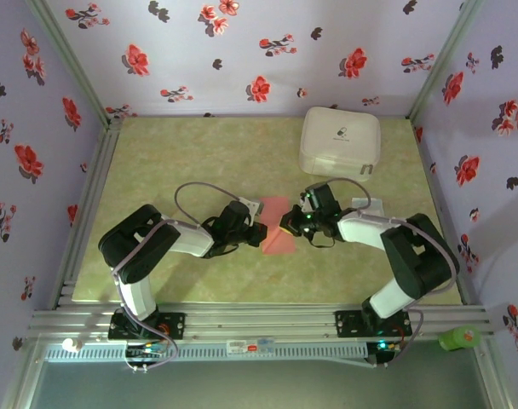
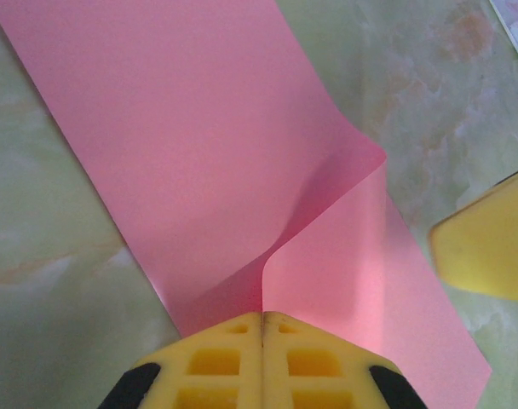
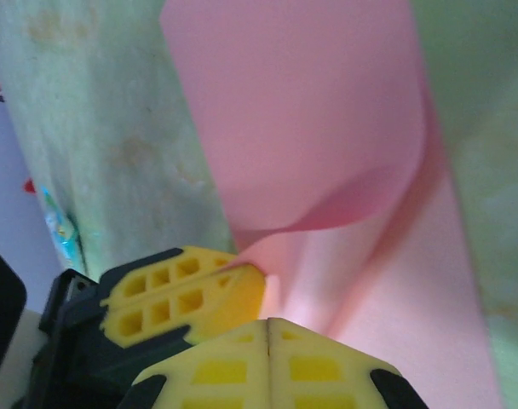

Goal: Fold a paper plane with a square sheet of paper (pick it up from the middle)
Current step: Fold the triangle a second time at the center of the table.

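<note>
Sheet position: the square sheet of paper [image 1: 280,242] lay at the middle of the table [image 1: 182,162], directly between the two grippers, well short of the white rounded-square case [image 1: 340,141] at the far right.
Sheet shape: not flat; it was buckled at its waist, with a soft raised ridge running across it from one gripper toward the other and no sharp crease visible.
Long axis: the visible band of paper ran far-to-near, crosswise to the line joining the grippers.
Left gripper [image 1: 261,232]: clenched. In the left wrist view the ridge ran straight into the seam between its yellow fingers [image 2: 216,362], so it looked pinched on the sheet's left edge at mid-length.
Right gripper [image 1: 286,223]: clenched too, tip at the sheet's right edge. Whether paper was caught between its fingers [image 3: 216,371] could not be told.
Key relation: the sheet lay inward of both tools, to the right of the left gripper and to the left of the right one, the tips near each other across the narrowed waist.
Nearer arm: neither by much, though the left had the surer hold.
Judgement: the next move likely depended on where the ridge settled, since that would set the centre crease.
Count: one sheet, one white case, two grippers, no finished paper plane.
</note>
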{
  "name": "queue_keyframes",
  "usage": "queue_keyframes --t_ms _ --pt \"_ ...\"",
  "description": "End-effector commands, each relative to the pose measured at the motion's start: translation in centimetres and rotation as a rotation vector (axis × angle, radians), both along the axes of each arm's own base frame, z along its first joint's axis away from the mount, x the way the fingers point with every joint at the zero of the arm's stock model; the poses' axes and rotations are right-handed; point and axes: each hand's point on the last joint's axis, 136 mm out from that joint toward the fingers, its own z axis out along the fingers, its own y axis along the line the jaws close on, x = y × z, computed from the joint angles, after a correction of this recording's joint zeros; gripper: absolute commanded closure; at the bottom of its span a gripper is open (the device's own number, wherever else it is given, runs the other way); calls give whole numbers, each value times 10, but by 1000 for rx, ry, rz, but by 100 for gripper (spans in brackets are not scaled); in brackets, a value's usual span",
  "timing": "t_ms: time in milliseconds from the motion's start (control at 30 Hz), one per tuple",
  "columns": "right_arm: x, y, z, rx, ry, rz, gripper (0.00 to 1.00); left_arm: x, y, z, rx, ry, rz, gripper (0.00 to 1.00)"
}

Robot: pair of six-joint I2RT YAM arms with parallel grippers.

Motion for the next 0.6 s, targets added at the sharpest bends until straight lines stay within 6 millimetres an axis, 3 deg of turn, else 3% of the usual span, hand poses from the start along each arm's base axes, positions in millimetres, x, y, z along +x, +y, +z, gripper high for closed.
queue_keyframes --t_ms 0,367,567 --pt "4 20 4 117 24 -13 100 0 7 -13 38 42 14 100" --pt "-5 23 -20 94 85 1 100 -1 8 -15 45 46 13 100" --pt "-12 12 -39 31 113 -11 100 -1 8 -16 50 49 9 100"
